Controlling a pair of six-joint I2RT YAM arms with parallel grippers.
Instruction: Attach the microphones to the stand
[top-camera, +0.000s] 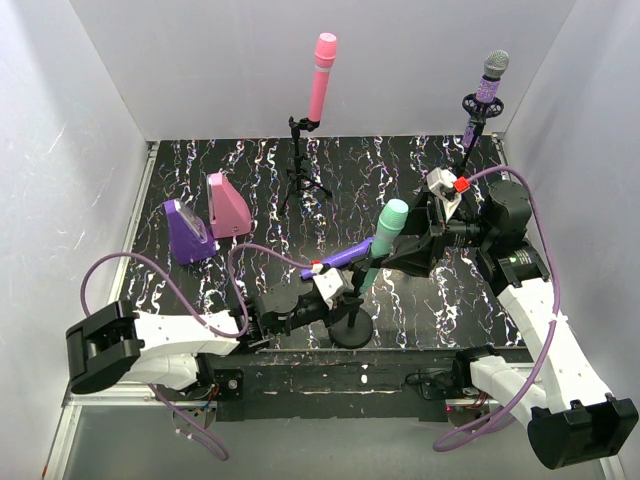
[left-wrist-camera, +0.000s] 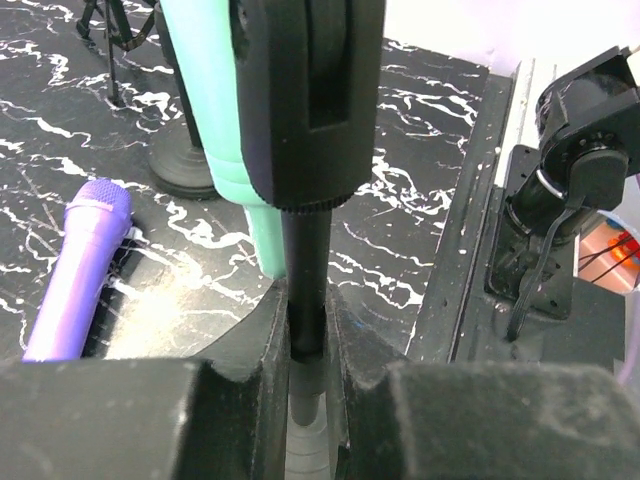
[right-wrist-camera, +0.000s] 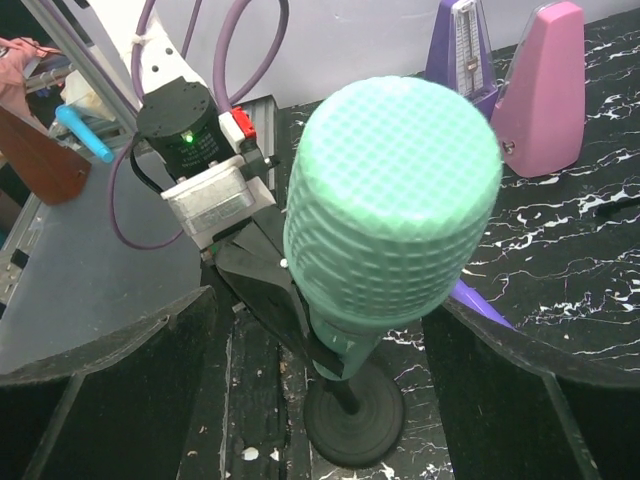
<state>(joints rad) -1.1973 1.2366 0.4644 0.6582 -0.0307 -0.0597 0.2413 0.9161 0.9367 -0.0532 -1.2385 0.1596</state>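
The mint green microphone (right-wrist-camera: 390, 200) has a criss-cross mesh head; its stand (right-wrist-camera: 352, 425) is black. Beneath it the table (top-camera: 200, 165) is black with white marbled veins. Beside it lies a plain purple microphone (left-wrist-camera: 75, 265). Far behind it are a pink microphone (top-camera: 323, 75) and a glittery purple microphone (top-camera: 490, 88) with a silver-grey head.

My left tool (top-camera: 343, 290) reached toward three o'clock, jaws clamped tight; my right tool (top-camera: 392, 254) faced nine o'clock, jaws wide.

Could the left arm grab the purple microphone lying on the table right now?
Probably not yet: the left hand is shut on the stand pole. The purple microphone lies just beside it, uncovered.
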